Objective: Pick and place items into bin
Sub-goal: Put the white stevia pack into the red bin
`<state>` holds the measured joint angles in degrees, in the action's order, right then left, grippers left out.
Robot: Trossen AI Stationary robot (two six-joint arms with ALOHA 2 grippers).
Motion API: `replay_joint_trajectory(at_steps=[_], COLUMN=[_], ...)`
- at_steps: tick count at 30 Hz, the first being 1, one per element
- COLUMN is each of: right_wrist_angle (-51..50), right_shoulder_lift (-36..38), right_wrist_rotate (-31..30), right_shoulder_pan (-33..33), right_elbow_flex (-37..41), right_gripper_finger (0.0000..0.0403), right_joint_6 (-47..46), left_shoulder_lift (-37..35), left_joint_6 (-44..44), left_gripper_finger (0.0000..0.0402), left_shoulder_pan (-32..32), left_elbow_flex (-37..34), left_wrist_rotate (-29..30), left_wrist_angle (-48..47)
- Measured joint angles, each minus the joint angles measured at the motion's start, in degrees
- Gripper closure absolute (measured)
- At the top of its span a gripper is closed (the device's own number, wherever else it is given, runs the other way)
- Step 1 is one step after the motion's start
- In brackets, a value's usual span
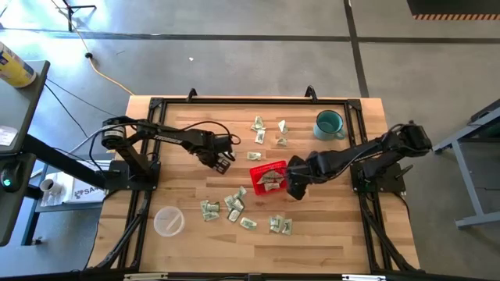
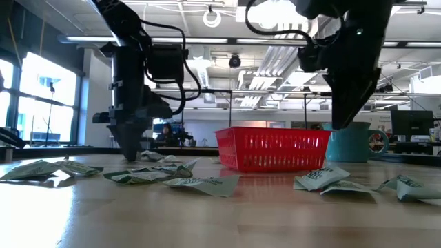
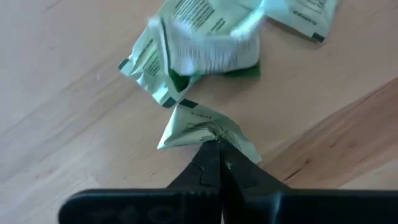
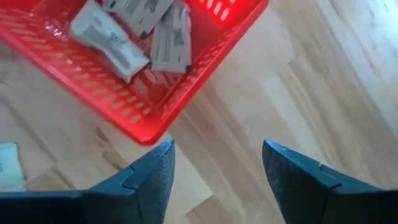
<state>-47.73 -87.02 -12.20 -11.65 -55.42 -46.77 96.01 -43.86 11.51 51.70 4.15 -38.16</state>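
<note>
The red mesh basket [image 1: 268, 178] stands mid-table with a few pale packets [image 4: 130, 31] inside. More green-and-white packets lie flat on the wood in a far group [image 1: 269, 133] and a near group [image 1: 234, 207]. My left gripper [image 1: 223, 161] is left of the basket, low over the table, shut on one small packet [image 3: 208, 132]. My right gripper [image 1: 297, 187] is open and empty. It hangs beside the basket's near right corner [image 4: 146, 134], above bare wood. My left gripper pinches the packet's near edge [image 3: 214, 142] between its two fingertips, coming from above and slanting down. The rest of the packet sticks out beyond the fingertips. I cannot tell whether it is clear of the table.
A teal mug [image 1: 329, 124] stands at the far right and a clear plastic cup [image 1: 169, 221] at the near left. More packets [image 3: 193, 50] lie just beyond the held one. The table's black frame rail [image 1: 250, 100] runs around its edge.
</note>
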Motion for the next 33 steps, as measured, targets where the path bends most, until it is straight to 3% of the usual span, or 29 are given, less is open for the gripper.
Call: replay_joint_trajectory(at_steps=[4, 8, 15, 26, 33], right_wrist_angle=[-1.87, -2.80, -5.03, -7.48, -7.56], right_shoulder_lift=[0.02, 0.02, 0.04, 0.04, 0.04], right_wrist_rotate=[-2.24, -5.27, -9.93, -8.99, -6.76], right_shoulder_pan=[-3.86, -8.79, -16.36, -24.49, -25.67], right_elbow_flex=[0.00, 0.00, 0.00, 0.00, 0.00], right_gripper_finger=[0.0197, 0.0219, 0.0252, 0.0274, 0.0274], right_joint_6=[-5.13, -11.47, -23.54, -37.95, -40.20], left_shoulder_lift=[0.49, -1.16, -2.86, 3.02, 9.78], left_joint_6=[1.37, 3.54, 11.94, 20.22, 20.96], left_gripper_finger=[0.0363, 0.0380, 0.0373, 0.0377, 0.0371], left_shoulder_pan=[-1.26, -4.76, -8.70, -9.56, -12.98], left_elbow_flex=[2.48, 7.16, 17.88, 26.67, 26.61], left_wrist_rotate=[-0.80, -1.82, -0.14, -15.41, -16.12], left_wrist_angle=[-1.34, -3.09, 3.25, 12.38, 16.15])
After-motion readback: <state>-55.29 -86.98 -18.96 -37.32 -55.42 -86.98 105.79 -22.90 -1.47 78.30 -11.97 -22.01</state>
